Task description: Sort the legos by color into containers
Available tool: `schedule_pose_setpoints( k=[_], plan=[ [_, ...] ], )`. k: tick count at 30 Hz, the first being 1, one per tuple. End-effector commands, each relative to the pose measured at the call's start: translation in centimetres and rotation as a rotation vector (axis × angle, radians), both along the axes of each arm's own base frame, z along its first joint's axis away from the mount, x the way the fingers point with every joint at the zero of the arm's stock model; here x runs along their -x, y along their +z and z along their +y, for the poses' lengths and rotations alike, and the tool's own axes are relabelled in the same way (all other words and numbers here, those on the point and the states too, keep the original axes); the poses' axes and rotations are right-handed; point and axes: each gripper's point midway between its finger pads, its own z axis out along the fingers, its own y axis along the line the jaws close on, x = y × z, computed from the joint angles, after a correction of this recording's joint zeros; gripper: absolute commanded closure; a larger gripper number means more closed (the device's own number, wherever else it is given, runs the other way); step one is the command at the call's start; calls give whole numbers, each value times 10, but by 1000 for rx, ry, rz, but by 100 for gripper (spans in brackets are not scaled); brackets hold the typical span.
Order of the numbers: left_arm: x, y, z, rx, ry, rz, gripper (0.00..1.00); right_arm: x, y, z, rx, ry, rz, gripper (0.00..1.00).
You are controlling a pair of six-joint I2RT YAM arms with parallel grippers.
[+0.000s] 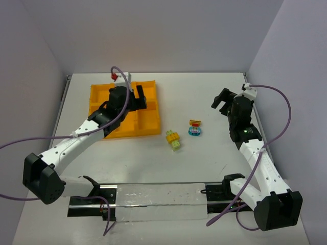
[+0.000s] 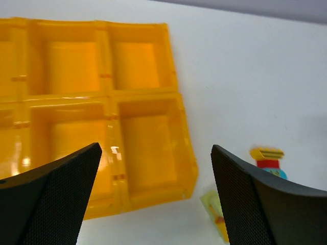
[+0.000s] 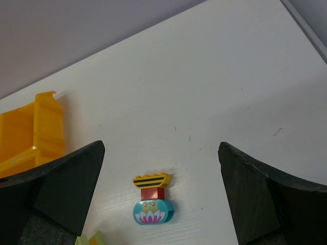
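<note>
Orange-yellow tray (image 2: 171, 56): beneath my left end effector (image 2: 156, 148), jaws apart.
Right end effector (image 3: 161, 144): jaws apart.
Yellow-red-blue lego stack (image 3: 152, 200): on counter (image 3: 230, 76), just ahead of it.
Yellow-lime legos (image 1: 173, 140): between both end effectors.

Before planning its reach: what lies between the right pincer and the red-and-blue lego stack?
Nothing: the top view shows bare table between the right pincer and lego stack.
</note>
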Motion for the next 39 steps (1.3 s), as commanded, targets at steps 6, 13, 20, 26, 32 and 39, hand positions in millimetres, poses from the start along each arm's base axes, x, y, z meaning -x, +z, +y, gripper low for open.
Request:
schedule_pose_setpoints(
  k=[6,13,20,26,32,39],
  plan=[
    [34,-38,-109,-29,-210,169,9,21,-18,29,-59,153,76,0],
    [54,-58,-114,14,-272,247,9,44,-45,106,-66,431,188,0],
    [50,-57,-69,98,-95,290,10,64,-73,158,-51,558,291,4],
    [30,-27,-20,216,56,235,10,82,-90,195,7,675,364,2],
    [25,-13,5,233,129,201,9,90,-112,212,81,737,455,0],
    [35,-22,-39,174,-130,228,10,91,-104,207,58,690,430,0]
  ],
)
